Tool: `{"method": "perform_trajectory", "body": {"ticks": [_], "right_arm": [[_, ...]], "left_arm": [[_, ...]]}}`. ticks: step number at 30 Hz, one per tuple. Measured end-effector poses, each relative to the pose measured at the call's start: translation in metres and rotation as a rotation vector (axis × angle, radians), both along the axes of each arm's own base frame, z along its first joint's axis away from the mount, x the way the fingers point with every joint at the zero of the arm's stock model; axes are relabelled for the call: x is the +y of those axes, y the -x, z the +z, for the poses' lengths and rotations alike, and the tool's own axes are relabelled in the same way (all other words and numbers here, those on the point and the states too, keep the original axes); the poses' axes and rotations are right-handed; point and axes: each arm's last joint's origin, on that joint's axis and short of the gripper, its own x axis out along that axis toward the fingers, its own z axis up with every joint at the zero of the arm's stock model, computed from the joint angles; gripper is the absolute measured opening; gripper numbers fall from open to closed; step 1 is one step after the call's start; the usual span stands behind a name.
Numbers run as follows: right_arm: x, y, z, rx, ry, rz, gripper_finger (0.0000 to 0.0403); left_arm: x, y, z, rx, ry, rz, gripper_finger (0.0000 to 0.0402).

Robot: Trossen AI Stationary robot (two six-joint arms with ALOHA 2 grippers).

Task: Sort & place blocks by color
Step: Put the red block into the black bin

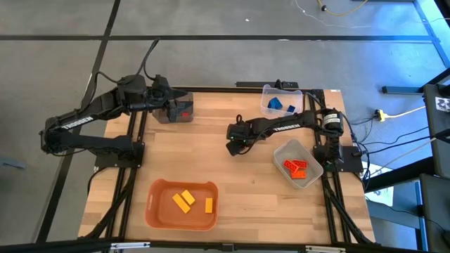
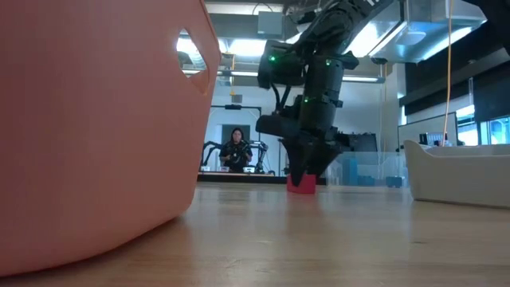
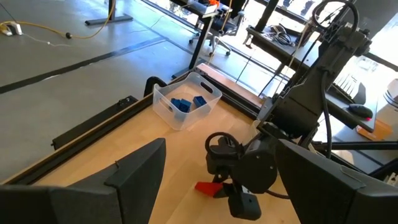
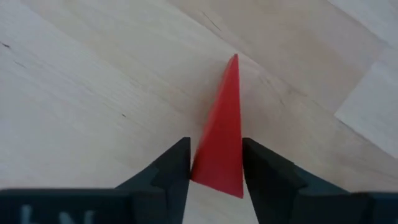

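A red block (image 4: 221, 137) sits between the fingers of my right gripper (image 4: 216, 171) at the middle of the table (image 1: 235, 145); the gripper is closing on it. In the low view the gripper (image 2: 303, 179) points down at the block (image 2: 301, 186). My left gripper (image 3: 221, 152) is open and hovers at the far left, by a dark bin (image 1: 177, 112) holding a red block. Blue blocks lie in the clear far bin (image 1: 281, 102), red and orange ones in the clear right bin (image 1: 299, 165), and yellow ones in the orange near bin (image 1: 183, 204). My right gripper is closing on the red block between its two fingers (image 4: 171, 168), one on each long side at its near end (image 4: 217, 177). The fingers come from above, pointing down, and lie along the block. In the low view the block's underside is at the table top.
The orange bin's wall (image 2: 96, 119) fills the low view's left half, close to the camera. A person stands in the room far behind the table (image 2: 236, 147). Bare wood lies between the bins around the table's middle (image 1: 232, 176).
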Motion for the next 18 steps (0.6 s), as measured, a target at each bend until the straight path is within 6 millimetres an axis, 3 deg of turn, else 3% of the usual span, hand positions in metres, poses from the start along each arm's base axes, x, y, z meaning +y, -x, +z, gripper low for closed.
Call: {"method": "perform_trajectory", "body": {"ticks": [5,10,18], "right_arm": [[0.000,0.000,0.000,0.002,0.009,0.013,0.0101],[0.006,0.002,0.008,0.014,0.074,0.114,0.0100],[0.044,0.002,0.090,-0.339,0.232,0.454,0.0100]], "left_arm": [[0.000,0.000,0.000,0.000,0.000,0.000,0.0293],[-0.001,0.000,0.000,0.000,0.000,-0.024,0.0293],[-0.008,-0.004,0.000,0.040,-0.112,-0.132,0.0293]]}}
